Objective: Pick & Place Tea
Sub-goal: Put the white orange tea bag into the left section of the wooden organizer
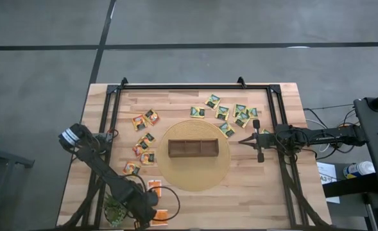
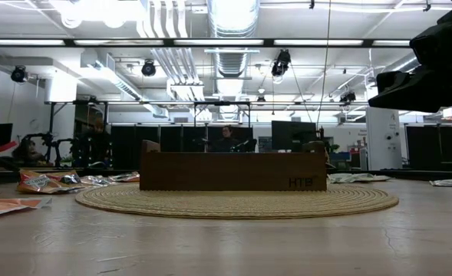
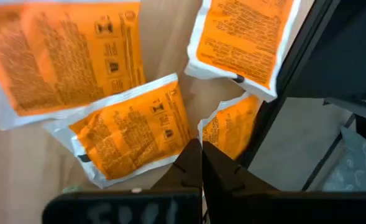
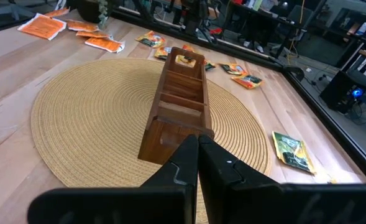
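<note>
Lifting should wait until a pinch is confirmed: left gripper (image 3: 201, 163) jaws are closed at the orange tea sachets (image 3: 133, 130) near the surface (image 1: 253, 186) corner, grasp unverifiable.

a pale wooden plank table (image 1: 253, 186) carries a round woven straw mat (image 1: 195, 170), scattered small square tea sachets (image 1: 240, 114), and a small green spiky plant (image 1: 116, 210).

four orange sachets (image 3: 130, 134), one wooden box (image 1: 194, 148), one round woven mat (image 1: 176, 178), one small plant (image 1: 115, 210).
</note>
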